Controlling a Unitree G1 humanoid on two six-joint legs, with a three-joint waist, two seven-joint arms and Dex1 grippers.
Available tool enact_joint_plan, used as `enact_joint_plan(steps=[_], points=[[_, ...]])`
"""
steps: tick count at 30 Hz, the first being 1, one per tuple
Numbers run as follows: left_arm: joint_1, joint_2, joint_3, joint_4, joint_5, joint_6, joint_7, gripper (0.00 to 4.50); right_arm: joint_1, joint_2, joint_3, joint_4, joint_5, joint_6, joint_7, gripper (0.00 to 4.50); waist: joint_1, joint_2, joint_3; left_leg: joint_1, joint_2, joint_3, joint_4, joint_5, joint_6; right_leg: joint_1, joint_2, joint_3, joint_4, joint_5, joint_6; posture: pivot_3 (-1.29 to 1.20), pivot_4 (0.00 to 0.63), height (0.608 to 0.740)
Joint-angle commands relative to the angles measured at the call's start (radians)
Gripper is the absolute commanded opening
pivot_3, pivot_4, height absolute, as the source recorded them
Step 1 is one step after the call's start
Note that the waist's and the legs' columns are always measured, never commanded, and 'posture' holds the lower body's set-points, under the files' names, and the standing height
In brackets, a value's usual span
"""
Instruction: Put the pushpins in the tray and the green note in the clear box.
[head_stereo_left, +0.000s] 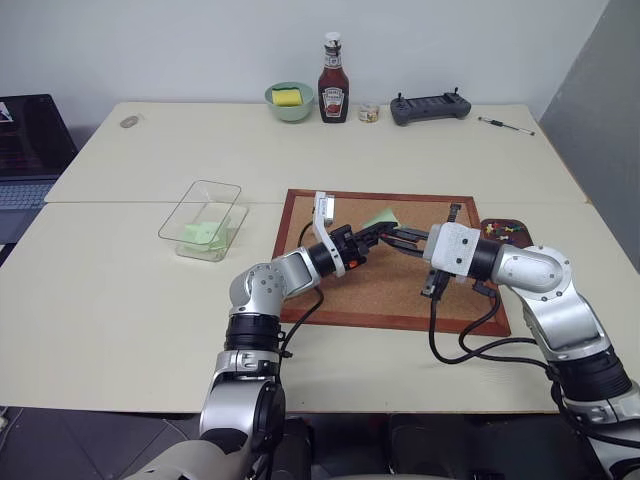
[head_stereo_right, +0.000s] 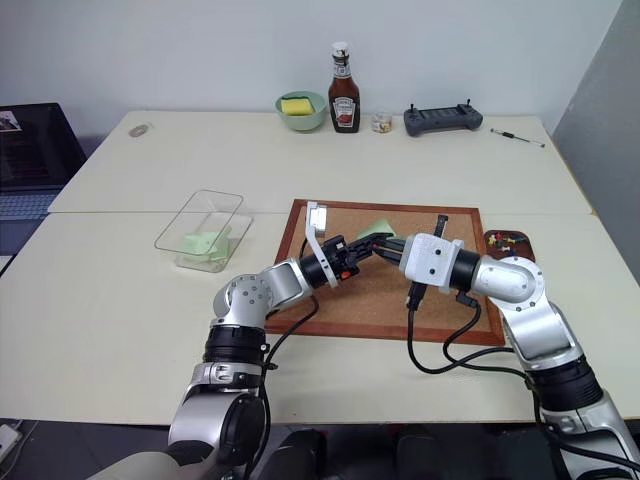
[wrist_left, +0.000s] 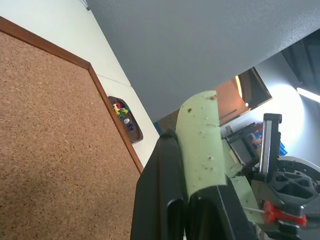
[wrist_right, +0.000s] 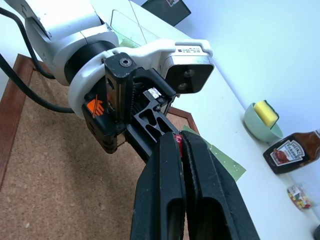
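Green note (wrist_left: 202, 145) pale, speckled, curled, clamped in left tool (head_stereo_left: 372, 236), right tool (wrist_right: 182, 150) pinching red pushpin (wrist_right: 177, 139)

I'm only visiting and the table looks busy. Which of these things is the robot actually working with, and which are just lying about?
Part of the job:
green note, held in the left claw
red pushpin, in the right claw
tray
clear box

Just lying about:
corkboard
ketchup bottle
green bowl
controller
pen

The green note (head_stereo_left: 381, 218) is half-hidden by both end effectors — its pin in view.
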Motion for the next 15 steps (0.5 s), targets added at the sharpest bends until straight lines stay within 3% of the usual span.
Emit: enact_joint_plan(steps=[1, 15], points=[[-0.015, -0.002, 0.011, -0.004, -0.02, -0.014, 0.001, 0.02, -0.004, 0.002, -0.034, -0.047, 0.022, 0.007, -0.012, 0.0, 0.0, 0.0, 0.0, 0.0, 0.0, 0.0, 0.0, 0.0, 0.0, 0.0, 0.0, 0.0, 0.0, 0.0, 0.0, 0.0, 0.15, 0.74], [0.015, 0.051, -0.023, -0.033, 0.044, -0.08, 0.0, 0.02, 0.031, -0.018, -0.117, -0.066, 0.056, 0.11, -0.054, 0.0, 0.0, 0.0, 0.0, 0.0, 0.0, 0.0, 0.0, 0.0, 0.0, 0.0, 0.0, 0.0, 0.0, 0.0, 0.0, 0.0, 0.15, 0.74]])
